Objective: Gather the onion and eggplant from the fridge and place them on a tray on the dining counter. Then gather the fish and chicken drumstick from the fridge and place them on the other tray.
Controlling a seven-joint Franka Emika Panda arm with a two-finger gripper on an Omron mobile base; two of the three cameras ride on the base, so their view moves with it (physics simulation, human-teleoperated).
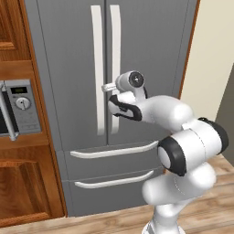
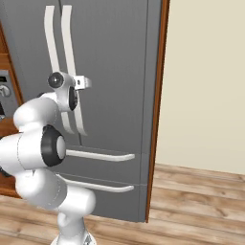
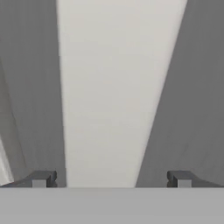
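The gripper (image 3: pixel 109 179) stands released, jaws spread wide and holding nothing, with the right door handle (image 3: pixel 109 96) of the fridge (image 1: pixel 68 68) dead ahead between the two fingertips (image 3: pixel 41 179). The handle is a pale, upright bar, stiff and smooth, likely slippery, so the grip should close squarely across it. The door will probably swing heavy. Onion, eggplant, fish and drumstick are presumably behind the shut doors beyond the gripper.

This place is a home kitchen. A big grey fridge (image 1: pixel 109 91) with two doors and two drawers stands beside wooden cabinets (image 1: pixel 23 187), a microwave (image 1: pixel 20 107) sits inside them, and the floor (image 2: pixel 191 201) is of wood planks.
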